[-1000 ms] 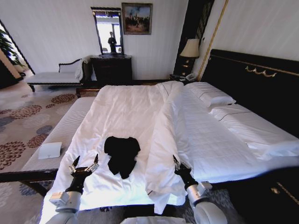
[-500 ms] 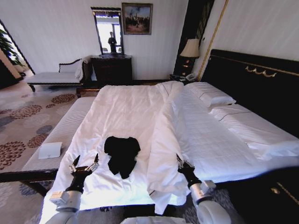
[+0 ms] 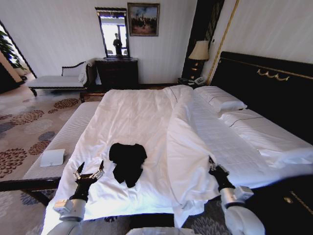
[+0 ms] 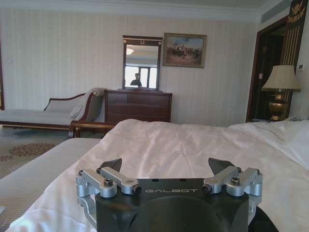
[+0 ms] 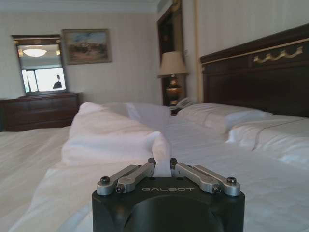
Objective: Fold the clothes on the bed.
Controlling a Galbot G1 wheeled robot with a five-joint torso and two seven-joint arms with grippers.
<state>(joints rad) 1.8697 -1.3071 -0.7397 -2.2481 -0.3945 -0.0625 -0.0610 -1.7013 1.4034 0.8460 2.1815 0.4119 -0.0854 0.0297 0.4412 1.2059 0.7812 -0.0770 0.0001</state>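
We see one black T-shirt (image 3: 127, 163), one big bed (image 3: 132, 117), two pillows (image 3: 221, 99), one lamp (image 3: 199, 51), one mirror (image 3: 113, 30), one painting (image 3: 143, 19) and one small white box (image 3: 52, 157).

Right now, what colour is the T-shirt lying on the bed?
Black; the T-shirt shows best in the head view.

A: Any writing you can make out?

B: One word, "GALBOT", in pale letters on the black body of the left gripper (image 4: 166, 166), just behind its spread fingers.

A: And on the other arm?

B: The same "GALBOT" on the black housing of the right gripper (image 5: 162, 163), right behind the closed fingers that pinch a fold of the white duvet (image 5: 116, 137).

A: Anything on the black T-shirt (image 3: 127, 163)?

B: No lettering can be read there.
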